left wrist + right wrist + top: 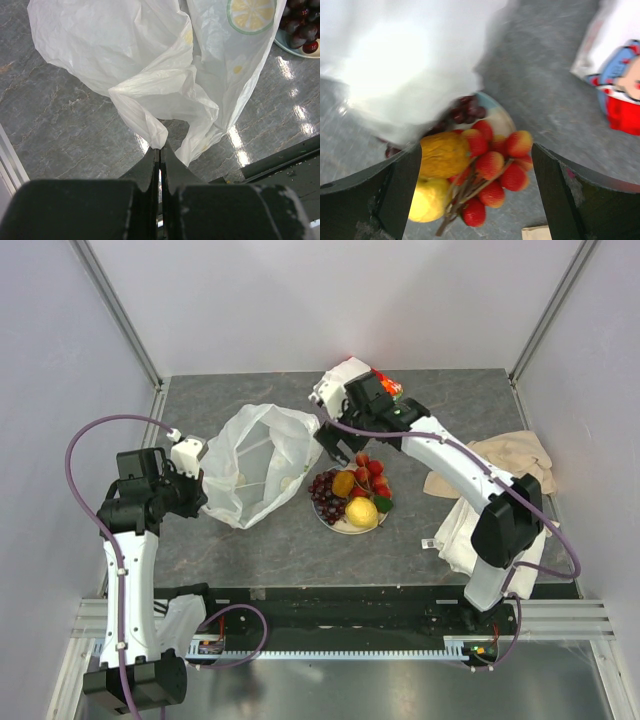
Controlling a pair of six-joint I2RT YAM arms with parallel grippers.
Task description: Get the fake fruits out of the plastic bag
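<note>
The translucent white plastic bag (255,465) lies crumpled on the grey table, mouth open upwards; in the left wrist view (150,60) it shows a lemon-slice print. My left gripper (200,485) is shut on a fold of its near edge (159,148). A plate (372,526) to the right of the bag holds the fake fruits: purple grapes (324,490), an orange-brown fruit (343,482), a yellow lemon (362,512), red strawberries (372,476) and a small green piece (383,503). My right gripper (335,445) is open and empty above the plate (476,150), with the strawberries (495,170) below between its fingers.
A white-and-red cartoon packet (385,385) lies at the back by the right wrist and shows in the right wrist view (615,75). A beige cloth (510,460) and a folded white towel (460,535) lie at the right. A black rail (340,605) runs along the table's front edge.
</note>
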